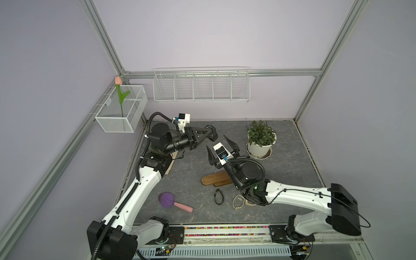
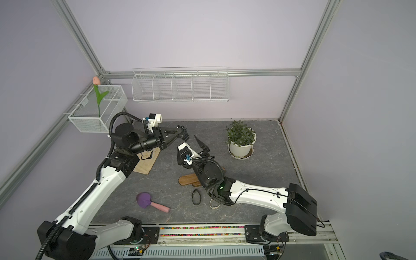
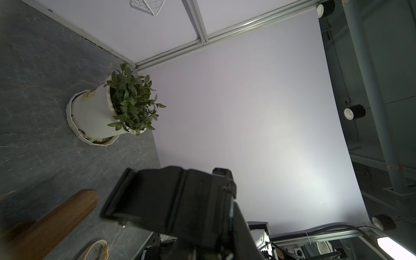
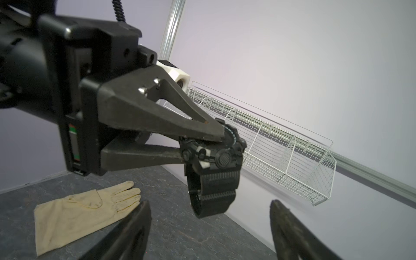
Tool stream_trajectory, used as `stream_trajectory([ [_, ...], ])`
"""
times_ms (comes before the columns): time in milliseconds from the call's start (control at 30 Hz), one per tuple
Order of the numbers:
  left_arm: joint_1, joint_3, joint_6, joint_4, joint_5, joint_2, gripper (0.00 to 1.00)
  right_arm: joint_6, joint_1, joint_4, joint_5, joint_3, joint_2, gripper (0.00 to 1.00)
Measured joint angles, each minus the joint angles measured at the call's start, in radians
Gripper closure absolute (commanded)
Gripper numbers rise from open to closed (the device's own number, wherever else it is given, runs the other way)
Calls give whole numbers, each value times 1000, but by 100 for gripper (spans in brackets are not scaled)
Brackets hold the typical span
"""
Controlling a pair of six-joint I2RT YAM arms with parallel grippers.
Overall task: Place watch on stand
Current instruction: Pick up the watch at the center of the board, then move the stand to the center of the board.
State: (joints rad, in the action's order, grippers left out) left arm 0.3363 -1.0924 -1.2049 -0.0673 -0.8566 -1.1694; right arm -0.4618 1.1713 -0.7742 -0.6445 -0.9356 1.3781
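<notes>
Watch (image 4: 217, 173) in left end effector (image 4: 202, 147), aloft

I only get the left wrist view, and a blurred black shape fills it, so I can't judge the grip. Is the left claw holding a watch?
Observer: Yes. The left claw is shut on the case of a chunky black plastic watch, held in the air.
Operator: And the other one?
Observer: The right claw is open and empty, pointing at the watch.
Operator: Anything hung yet?
Observer: No. The long brown wooden stand shows no watch, though the right arm covers part of it.
</notes>
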Motion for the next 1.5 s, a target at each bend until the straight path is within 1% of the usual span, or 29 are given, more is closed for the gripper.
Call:
stream_trajectory([
  [133,-81,3,33,60,-26,10,100,134,-13,169,73,11,-132,7],
  [200,-129,6,64,107,-48,22,99,214,-33,257,114,27,-208,9],
  [267,-169,11,114,172,-67,38,94,298,-65,338,150,55,-286,15],
  [333,-191,13,183,258,-82,55,93,388,-111,444,176,74,-352,17],
  [400,-193,15,244,334,-96,67,94,467,-163,544,198,75,-388,20],
  [467,-193,22,303,407,-114,75,98,535,-219,640,227,71,-400,23],
  [500,-193,29,331,442,-122,78,100,563,-245,693,245,64,-399,25],
  [600,-193,59,407,544,-136,82,100,630,-315,851,301,27,-368,35],
  [700,-193,100,467,631,-137,91,100,671,-362,974,365,-7,-323,47],
  [733,-193,117,483,658,-136,98,100,682,-373,1005,385,-13,-310,53],
  [833,-193,164,514,711,-134,142,100,714,-385,1080,434,-14,-281,73],
  [1067,-193,237,560,774,-105,258,100,764,-385,1169,521,-11,-255,93],
  [1300,-193,291,580,787,-72,277,100,806,-378,1184,600,32,-227,93],
  [1500,-193,378,591,727,-54,293,100,841,-335,1183,648,105,-169,93],
])
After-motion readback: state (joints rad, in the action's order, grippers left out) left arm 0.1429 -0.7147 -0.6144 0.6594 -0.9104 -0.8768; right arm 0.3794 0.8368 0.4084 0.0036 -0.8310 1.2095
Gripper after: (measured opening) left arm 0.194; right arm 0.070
